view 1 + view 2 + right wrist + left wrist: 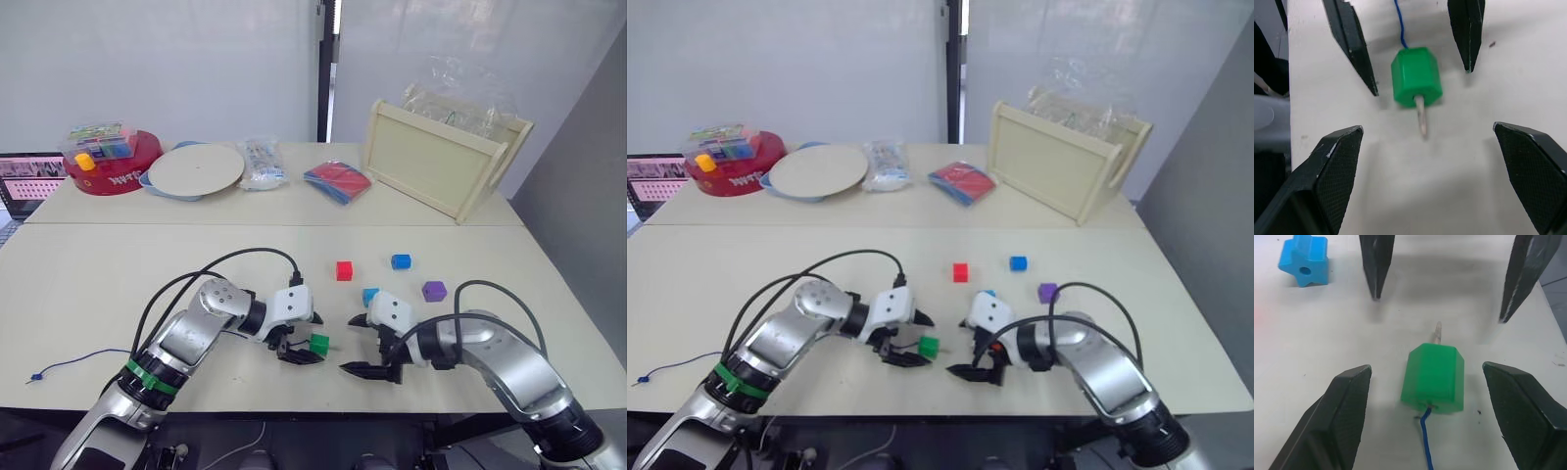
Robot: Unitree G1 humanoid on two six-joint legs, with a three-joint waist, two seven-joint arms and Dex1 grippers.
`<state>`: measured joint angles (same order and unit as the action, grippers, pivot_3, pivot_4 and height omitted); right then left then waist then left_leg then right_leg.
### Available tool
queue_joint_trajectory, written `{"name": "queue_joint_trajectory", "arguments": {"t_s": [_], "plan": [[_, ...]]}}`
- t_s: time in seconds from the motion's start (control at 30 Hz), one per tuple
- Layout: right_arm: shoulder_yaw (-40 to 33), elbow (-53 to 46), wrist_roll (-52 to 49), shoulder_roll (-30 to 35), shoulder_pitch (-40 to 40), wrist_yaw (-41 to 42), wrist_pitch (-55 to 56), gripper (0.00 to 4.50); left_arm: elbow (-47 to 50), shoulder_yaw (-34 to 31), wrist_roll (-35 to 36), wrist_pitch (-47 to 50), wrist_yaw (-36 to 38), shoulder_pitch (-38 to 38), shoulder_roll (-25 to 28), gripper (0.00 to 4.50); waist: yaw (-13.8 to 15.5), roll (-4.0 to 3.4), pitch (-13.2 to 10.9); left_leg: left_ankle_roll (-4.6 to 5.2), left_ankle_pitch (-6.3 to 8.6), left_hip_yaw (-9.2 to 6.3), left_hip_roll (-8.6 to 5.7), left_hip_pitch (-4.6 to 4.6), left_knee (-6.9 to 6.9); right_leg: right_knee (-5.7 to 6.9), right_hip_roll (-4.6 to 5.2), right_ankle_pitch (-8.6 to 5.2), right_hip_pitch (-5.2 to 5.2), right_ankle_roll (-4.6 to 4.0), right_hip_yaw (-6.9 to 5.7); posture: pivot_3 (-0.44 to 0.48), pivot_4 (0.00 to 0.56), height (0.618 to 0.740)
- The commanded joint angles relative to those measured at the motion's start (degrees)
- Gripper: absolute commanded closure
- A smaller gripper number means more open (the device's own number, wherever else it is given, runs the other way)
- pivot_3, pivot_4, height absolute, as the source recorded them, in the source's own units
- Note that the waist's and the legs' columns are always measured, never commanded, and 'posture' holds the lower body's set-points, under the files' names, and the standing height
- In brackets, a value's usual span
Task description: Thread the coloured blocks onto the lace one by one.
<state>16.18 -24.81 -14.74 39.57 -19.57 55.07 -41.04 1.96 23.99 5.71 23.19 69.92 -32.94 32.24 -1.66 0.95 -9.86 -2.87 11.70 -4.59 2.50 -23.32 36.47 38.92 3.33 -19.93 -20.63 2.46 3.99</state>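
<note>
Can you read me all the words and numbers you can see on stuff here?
Red tub: white letters on its side, too blurred to read.
Screen beside the tub: rows of tiny marks, too small to read.
Clear packet by the plate: print too small to read.
Nothing else carries writing I can make out.

Bright, even light; shadows soft — sharp.

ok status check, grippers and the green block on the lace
Left gripper open, right gripper open, only the left straddling green block. Block on table, lace through it, pale tip poking out. Nothing blocking; other blocks lie apart.
</note>
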Motion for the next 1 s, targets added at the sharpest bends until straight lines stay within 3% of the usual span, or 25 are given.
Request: {"name": "queue_joint_trajectory", "arguments": {"t_s": [0.03, 0.13, 0.23, 0.37, 0.5, 0.6, 0.7, 0.73, 0.97, 1.0], "plan": [[-0.16, -2.12, 0.47, 0.12, -0.3, -1.32, 0.73, 0.0, -1.84, 1.6, -1.96, -2.98, -1.02, -1.08, -1.48, 0.68, 0.02, 0.01, 0.0, 0.0, 0.0, 0.0, 0.0, 0.0, 0.0, 0.0, 0.0, 0.0, 0.0, 0.0, 0.0, 0.0, 0.15, 0.74], [0.91, -1.8, 1.28, -0.43, -0.59, -2.45, 0.85, 0.0, -4.21, 2.77, -3.38, -5.46, -0.86, -1.3, -2.06, 0.68, 0.24, 0.01, 0.0, 0.0, 0.0, 0.0, 0.0, -0.01, 0.01, 0.0, 0.0, 0.0, 0.0, 0.0, 0.0, 0.0, 0.15, 0.74], [1.89, -1.38, 2.13, -0.77, -1.07, -3.38, 0.79, 0.0, -4.99, 2.97, -3.07, -6.22, 0.19, -1.28, -2.35, 1.95, 0.38, 0.01, 0.0, 0.0, 0.0, 0.0, -0.01, -0.01, 0.01, -0.01, 0.01, 0.0, 0.01, 0.0, 0.0, 0.0, 0.15, 0.74], [2.97, -1.2, 2.95, -0.83, -1.42, -3.55, 1.2, 0.0, -5.08, 3.22, -3.46, -6.89, 0.69, -1.08, -2.15, 3.14, 0.43, 0.01, 0.0, 0.0, 0.0, 0.0, -0.01, 0.0, 0.01, -0.01, 0.01, 0.0, 0.01, 0.0, 0.0, 0.0, 0.15, 0.74], [5.25, 0.75, 4.49, -2.15, -2.94, -3.94, 2.19, 0.0, -4.76, 3.23, -3.46, -6.86, 1.61, -0.72, -1.68, 3.16, 0.31, 0.0, 0.0, 0.0, 0.0, 0.0, -0.01, 0.01, 0.01, 0.0, 0.01, 0.0, 0.01, 0.0, 0.0, 0.0, 0.15, 0.74], [6.4, 1.89, 5.08, -2.96, -4.35, -3.72, 2.95, 0.74, -4.74, 3.25, -3.65, -6.7, 1.86, -0.77, -1.73, 3.16, 0.37, 0.0, 0.0, 0.0, 0.0, 0.0, 0.0, 0.01, 0.01, 0.0, 0.01, 0.0, 0.01, 0.0, 0.0, 0.0, 0.15, 0.74], [7.09, 2.4, 5.31, -3.31, -5.58, -3.12, 3.23, 1.91, -4.81, 3.3, -3.79, -6.64, 2.02, -0.84, -1.82, 3.16, 0.36, 0.0, 0.0, 0.0, 0.0, 0.0, -0.01, 0.01, 0.02, 0.0, 0.01, 0.0, 0.01, 0.0, 0.0, 0.0, 0.15, 0.74], [7.44, 2.72, 5.6, -3.27, -5.9, -2.93, 3.51, 2.0, -4.84, 3.32, -3.82, -6.64, 2.06, -0.85, -1.85, 3.16, 0.36, 0.0, 0.0, 0.0, 0.0, 0.0, -0.01, 0.01, 0.02, 0.0, 0.01, 0.0, 0.01, 0.0, 0.0, 0.0, 0.15, 0.74], [8.02, 4.74, 6.16, -3.41, -6.74, -1.8, 5.28, 4.45, -4.78, 3.46, -3.95, -6.38, 2.45, -0.82, -1.79, 3.16, 0.38, 0.0, 0.0, 0.0, 0.0, 0.0, 0.0, 0.02, 0.02, 0.0, 0.01, 0.0, 0.01, 0.0, 0.0, 0.0, 0.15, 0.74], [7.95, 4.72, 6.14, -3.31, -6.73, -1.52, 5.4, 4.5, -4.79, 3.41, -3.95, -6.37, 2.51, -0.79, -1.73, 3.16, 0.36, 0.0, 0.0, 0.0, 0.0, 0.0, 0.0, 0.01, 0.02, 0.01, 0.01, 0.0, 0.01, 0.0, 0.0, 0.0, 0.15, 0.74]]}}
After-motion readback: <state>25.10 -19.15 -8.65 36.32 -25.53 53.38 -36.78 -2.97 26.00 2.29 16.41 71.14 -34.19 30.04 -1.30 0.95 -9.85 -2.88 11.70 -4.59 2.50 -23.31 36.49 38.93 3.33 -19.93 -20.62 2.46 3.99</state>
